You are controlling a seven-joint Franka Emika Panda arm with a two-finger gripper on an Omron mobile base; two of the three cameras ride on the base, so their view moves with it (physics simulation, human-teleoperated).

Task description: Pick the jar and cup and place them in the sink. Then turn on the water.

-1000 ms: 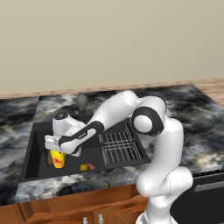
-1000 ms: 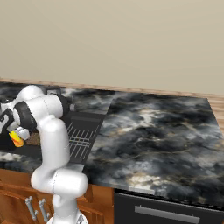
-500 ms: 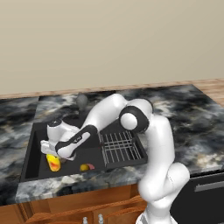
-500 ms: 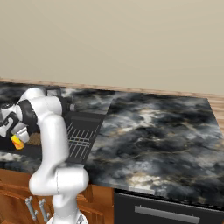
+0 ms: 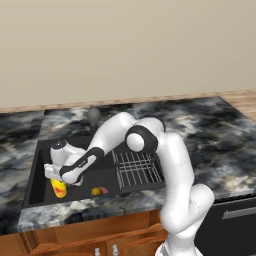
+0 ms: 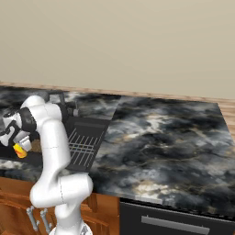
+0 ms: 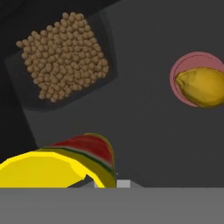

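My gripper (image 5: 56, 178) is low in the left part of the black sink (image 5: 107, 175), shut on the rim of the yellow cup (image 5: 59, 188). The cup hangs just over the basin floor. From the right base view the gripper (image 6: 13, 141) is at the far left with the cup (image 6: 19, 150) under it. In the hand view the cup (image 7: 57, 164) with its red mark lies close at the bottom. The jar (image 7: 65, 57), full of brown grains, stands on the sink floor (image 7: 135, 131) beyond the cup.
A small yellow-and-pink round blob (image 5: 97, 191) lies on the basin floor right of the cup, and also appears in the hand view (image 7: 201, 85). A grey wire rack (image 5: 135, 167) covers the sink's right part. The faucet (image 5: 93, 116) stands behind the basin. Dark marbled counter (image 5: 210, 140) spreads to the right.
The arm has swung left and down inside the basin, carrying the yellow cup lower and toward the sink's left wall. The jaws stay shut.
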